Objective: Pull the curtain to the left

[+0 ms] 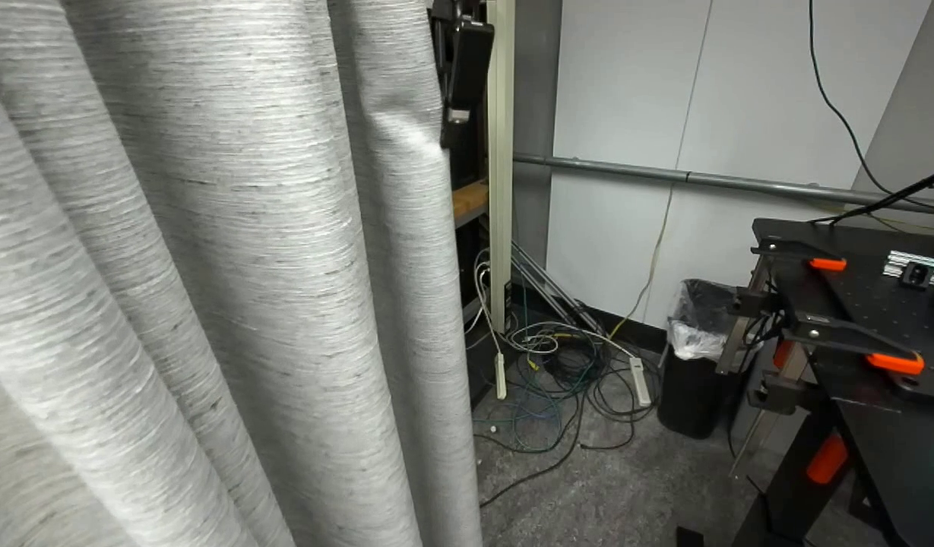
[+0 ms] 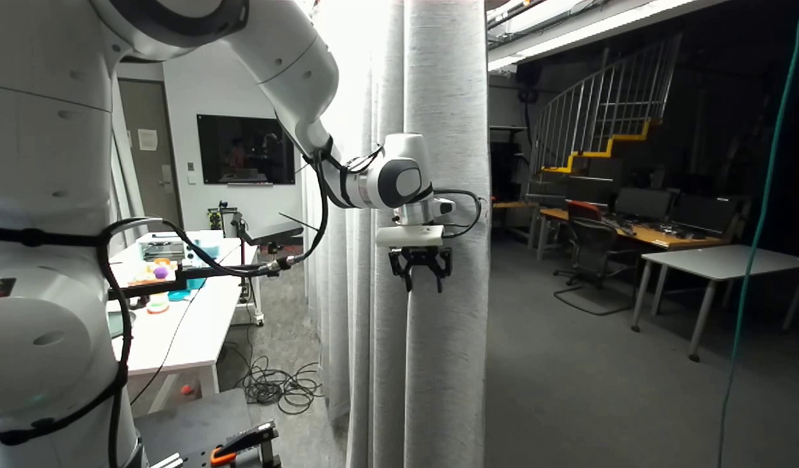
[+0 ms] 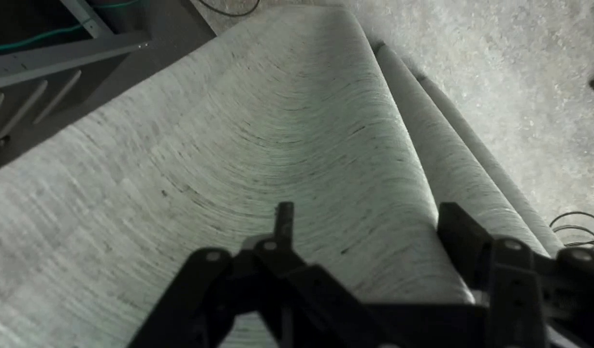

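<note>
Qty: 1 arm (image 2: 287,62), 1 tool (image 2: 424,286) — 1+ curtain (image 1: 254,251).

- In an exterior view, I could see a door (image 2: 151,166) near a glossy black panel (image 2: 246,146) on the white wall (image 2: 191,84).
- Where the light was dim, a yellow-stepped staircase (image 2: 594,154) stood beyond a pale table (image 2: 731,261).
- In an exterior view, I noticed a mottled grey floor (image 1: 588,494).

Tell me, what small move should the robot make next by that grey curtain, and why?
Probably ease the open gripper away from the curtain, if it hangs as far left as wanted, which the pictures don't settle. The fingers stand apart, and in the wrist view one sits close beside a fold, so swinging sideways first might drag it.
</note>
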Robot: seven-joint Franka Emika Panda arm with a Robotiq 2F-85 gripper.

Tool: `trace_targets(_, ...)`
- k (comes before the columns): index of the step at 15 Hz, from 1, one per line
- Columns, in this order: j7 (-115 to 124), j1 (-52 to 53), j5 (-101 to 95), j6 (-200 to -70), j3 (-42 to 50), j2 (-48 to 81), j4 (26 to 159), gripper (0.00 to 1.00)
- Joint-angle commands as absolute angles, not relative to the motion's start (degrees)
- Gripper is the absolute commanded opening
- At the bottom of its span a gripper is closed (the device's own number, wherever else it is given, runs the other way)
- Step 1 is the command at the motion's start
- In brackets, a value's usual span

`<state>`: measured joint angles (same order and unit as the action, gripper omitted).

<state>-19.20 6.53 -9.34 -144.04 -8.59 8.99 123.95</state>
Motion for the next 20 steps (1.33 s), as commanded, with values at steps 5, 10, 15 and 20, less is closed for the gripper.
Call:
trace_targets(5,-18.27,3.78,-7.54,-138.96,-5.46,-0.39,132.79,1.00)
trace_targets(10,-17.92,2.08,-7.81,-139.21,-2.35,-4.85,136.76,1.00)
trace_targets(15,-19.26,1.66,-6.60,-141.05,-0.48,-5.82,135.89,1.00)
trace_targets(20,-20.78,3.43,-2.33,-143.05,-1.41,-5.52,133.21,1.00)
